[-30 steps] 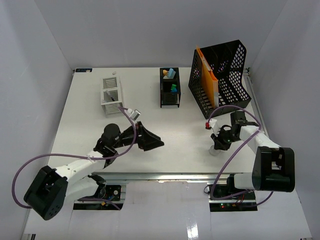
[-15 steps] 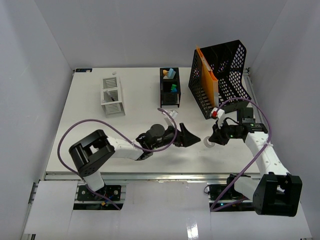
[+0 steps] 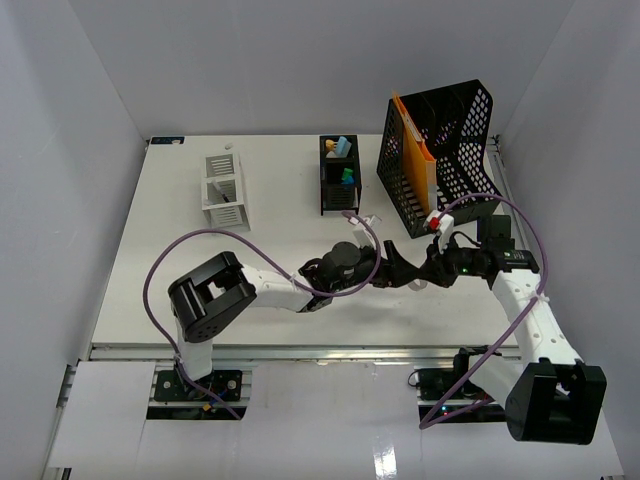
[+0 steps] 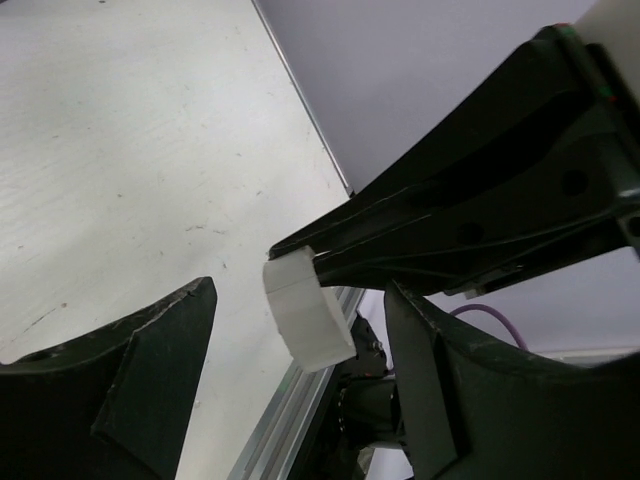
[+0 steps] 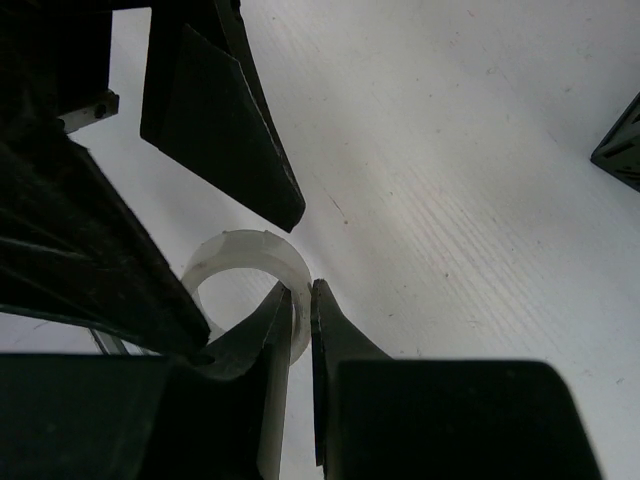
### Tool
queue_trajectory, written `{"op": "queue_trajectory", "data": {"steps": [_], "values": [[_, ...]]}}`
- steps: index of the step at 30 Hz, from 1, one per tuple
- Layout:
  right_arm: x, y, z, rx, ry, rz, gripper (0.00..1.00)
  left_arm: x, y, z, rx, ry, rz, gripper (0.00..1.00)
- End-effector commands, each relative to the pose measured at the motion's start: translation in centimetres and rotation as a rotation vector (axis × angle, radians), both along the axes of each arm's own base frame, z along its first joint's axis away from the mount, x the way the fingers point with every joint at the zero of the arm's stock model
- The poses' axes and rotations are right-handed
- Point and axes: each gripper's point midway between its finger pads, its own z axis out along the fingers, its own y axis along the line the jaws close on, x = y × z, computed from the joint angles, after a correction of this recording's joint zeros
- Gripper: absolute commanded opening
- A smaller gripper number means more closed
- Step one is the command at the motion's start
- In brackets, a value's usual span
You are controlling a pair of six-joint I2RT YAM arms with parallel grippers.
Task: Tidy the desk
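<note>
we see the white desk point(image 3: 200, 270) lying flat beneath both arms, and over its near right part the left gripper point(image 4: 300, 287) spread wide around the right gripper point(image 5: 300, 288), whose fingers are pinching the wall of a small white tape roll point(image 5: 240, 245).

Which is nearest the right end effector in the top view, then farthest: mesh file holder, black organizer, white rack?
1. Mesh file holder, just behind the right end effector.
2. Black organizer, back centre.
3. White rack, back left.
</note>
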Motion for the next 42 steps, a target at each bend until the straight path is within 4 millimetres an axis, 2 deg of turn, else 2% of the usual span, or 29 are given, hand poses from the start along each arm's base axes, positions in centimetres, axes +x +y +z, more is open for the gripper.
{"op": "queue_trajectory", "data": {"steps": [1, 12, 17, 18, 22, 27, 28, 30, 31, 34, 39, 40, 42], "values": [[0.8, 0.4, 1.3, 0.030, -0.046, -0.006, 0.08, 0.2, -0.6, 0.0, 0.025, 0.007, -0.003, 0.72], [1.5, -0.3, 1.8, -0.004, -0.132, -0.054, 0.08, 0.1, -1.4, -0.2, 0.039, 0.027, -0.028, 0.43], [1.6, -0.2, 2.3, 0.002, -0.161, -0.053, 0.13, -0.3, -1.7, -0.5, 0.041, 0.040, -0.051, 0.21], [1.6, -0.2, 2.3, 0.003, -0.164, -0.052, 0.18, -0.3, -1.7, -0.6, 0.042, 0.043, -0.054, 0.17], [1.5, -0.3, 2.3, -0.008, -0.174, -0.047, 0.47, -0.4, -1.4, -1.0, 0.060, 0.048, -0.047, 0.05], [1.8, -1.0, 2.7, -0.049, -0.213, -0.070, 0.69, 0.6, 0.3, -1.7, 0.116, 0.039, 0.005, 0.00], [1.8, -1.1, 2.8, -0.051, -0.222, -0.069, 0.70, 0.8, 0.5, -1.7, 0.121, 0.034, 0.010, 0.00], [1.7, -1.3, 3.0, -0.064, -0.242, -0.074, 0.73, 1.2, 1.9, -2.3, 0.163, 0.031, 0.036, 0.00], [1.6, -1.4, 3.2, -0.068, -0.253, -0.077, 0.73, 1.5, 3.0, -3.2, 0.207, 0.030, 0.051, 0.00], [1.3, -1.2, 3.6, -0.061, -0.269, -0.071, 0.73, 2.8, 5.8, -3.4, 0.280, -0.010, 0.116, 0.00], [0.2, -0.1, 3.5, -0.010, -0.269, -0.009, 0.73, 5.5, 11.3, -1.4, 0.389, -0.109, 0.223, 0.00], [-0.1, 0.1, 3.2, 0.003, -0.261, 0.008, 0.73, 5.9, 12.1, -0.7, 0.398, -0.127, 0.236, 0.00], [-0.8, 0.8, 2.5, 0.037, -0.245, 0.050, 0.73, 7.8, 15.5, 2.2, 0.416, -0.181, 0.306, 0.00]]}}
